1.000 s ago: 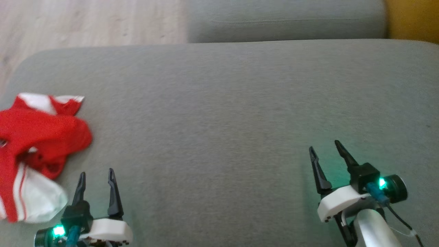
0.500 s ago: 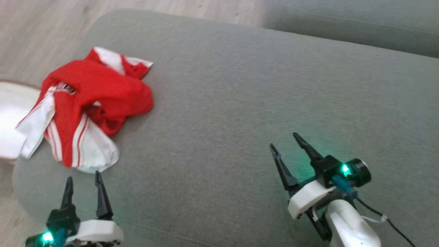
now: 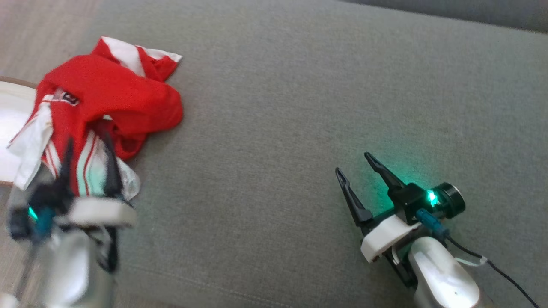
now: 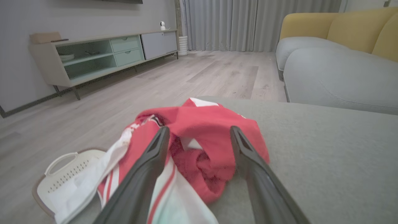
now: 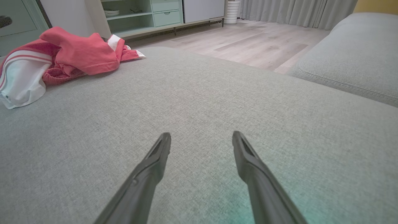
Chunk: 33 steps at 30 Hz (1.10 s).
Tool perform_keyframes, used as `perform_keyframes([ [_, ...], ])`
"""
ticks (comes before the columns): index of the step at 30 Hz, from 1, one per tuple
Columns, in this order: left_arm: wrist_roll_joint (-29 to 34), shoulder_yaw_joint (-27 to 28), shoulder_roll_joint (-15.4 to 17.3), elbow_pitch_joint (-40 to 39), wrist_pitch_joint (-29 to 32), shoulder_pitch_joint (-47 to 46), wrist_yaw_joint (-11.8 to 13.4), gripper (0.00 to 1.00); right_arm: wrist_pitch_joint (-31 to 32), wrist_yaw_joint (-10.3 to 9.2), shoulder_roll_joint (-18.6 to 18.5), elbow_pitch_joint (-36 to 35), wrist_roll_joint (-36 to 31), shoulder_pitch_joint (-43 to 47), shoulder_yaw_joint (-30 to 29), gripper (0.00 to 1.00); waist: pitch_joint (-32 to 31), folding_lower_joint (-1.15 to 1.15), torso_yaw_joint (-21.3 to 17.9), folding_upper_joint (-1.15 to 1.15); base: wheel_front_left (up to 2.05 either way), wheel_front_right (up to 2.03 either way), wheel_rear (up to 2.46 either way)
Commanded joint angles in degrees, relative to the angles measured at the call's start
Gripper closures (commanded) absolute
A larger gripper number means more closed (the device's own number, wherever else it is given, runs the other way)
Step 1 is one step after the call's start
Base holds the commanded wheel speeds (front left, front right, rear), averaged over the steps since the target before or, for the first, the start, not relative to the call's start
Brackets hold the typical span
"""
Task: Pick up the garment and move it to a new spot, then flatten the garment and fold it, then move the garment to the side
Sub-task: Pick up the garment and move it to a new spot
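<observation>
A red and white garment [image 3: 102,100] lies crumpled at the left end of the grey sofa cushion [image 3: 299,107], one white part hanging over the edge. My left gripper [image 3: 87,143] hangs open over the garment's near white part, blurred by motion; in the left wrist view its fingers [image 4: 149,161] straddle the red bunch [image 4: 202,137] with nothing clamped. My right gripper [image 3: 355,164] stands open above bare cushion at the lower right. The garment [image 5: 62,59] shows far to the left in the right wrist view, well away from that gripper [image 5: 201,138].
A white perforated basket [image 4: 67,174] stands on the wooden floor just beyond the cushion's left edge. A second grey sofa section [image 4: 339,77] with yellow back cushions lies beyond. A low TV cabinet [image 4: 93,56] lines the far wall.
The head camera has swung left and down. My left gripper has advanced from short of the garment to over its near white part. The right gripper has moved across the cushion and slightly down.
</observation>
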Motion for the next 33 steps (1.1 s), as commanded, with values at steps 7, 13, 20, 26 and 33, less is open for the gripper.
perform_keyframes([
  [7, 0.6, 2.7, 9.7, 9.4, 4.6, -13.8, -0.5, 0.0, -0.8, 0.44, -0.6, -3.1, 1.1, -2.6, 2.6, 0.0, 4.4, -0.01, -3.6, 0.0, 0.0, 0.0, 0.0],
  [13, -0.9, 5.9, 14.6, 20.6, 10.1, -19.7, 2.2, 0.0, -0.8, 0.44, -1.7, -4.1, 1.3, -4.3, 3.5, 0.0, 7.7, -0.01, -7.5, 0.0, 0.0, 0.0, 0.0],
  [20, -3.3, 7.9, 15.9, 30.7, 15.2, -21.3, 3.8, 0.0, -0.8, 0.44, -2.5, -5.2, 1.5, -4.5, 2.6, 0.0, 10.2, -0.01, -10.3, 0.0, 0.0, 0.0, 0.0],
  [26, -5.1, 8.0, 16.4, 35.3, 18.2, -22.7, 1.3, 0.31, -0.8, 0.44, -2.1, -5.2, 1.9, -4.5, 2.3, 0.0, 11.1, -0.01, -11.3, 0.0, 0.0, 0.0, 0.0],
  [33, -4.9, 6.1, 16.9, 36.3, 17.4, -24.5, -0.5, 1.0, -0.8, 0.44, -1.7, -4.8, 2.6, -4.9, 2.1, 0.0, 10.9, -0.01, -11.9, 0.0, 0.0, 0.0, 0.0],
])
